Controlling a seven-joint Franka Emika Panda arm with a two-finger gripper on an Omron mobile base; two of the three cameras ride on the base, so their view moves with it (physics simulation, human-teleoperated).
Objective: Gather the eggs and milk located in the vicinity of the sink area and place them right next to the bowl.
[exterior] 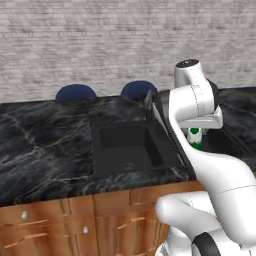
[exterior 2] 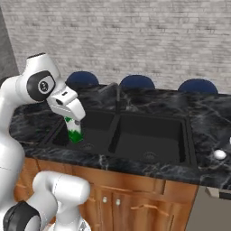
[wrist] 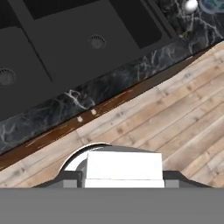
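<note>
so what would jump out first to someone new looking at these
The white arm, with the gripper shut on the milk, held in the air over the floor in front of the black sink. Next, the egg, a lone white spot on the dark marble counter right of the sink. In the hand view, the bowl shows just beyond the egg.

Black marble counter (exterior: pixel 45 145) veined in pale streaks, running wide across a grey brick wall (exterior: pixel 75 45). Three round dark-blue stool tops (exterior 2: pixel 137 81) lined up just behind the far edge of the counter. Below, wooden cabinet fronts (exterior: pixel 75 225) with small round knobs (exterior: pixel 23 215). Pale plank floor (wrist: pixel 175 118) in front of the cabinets.
</note>
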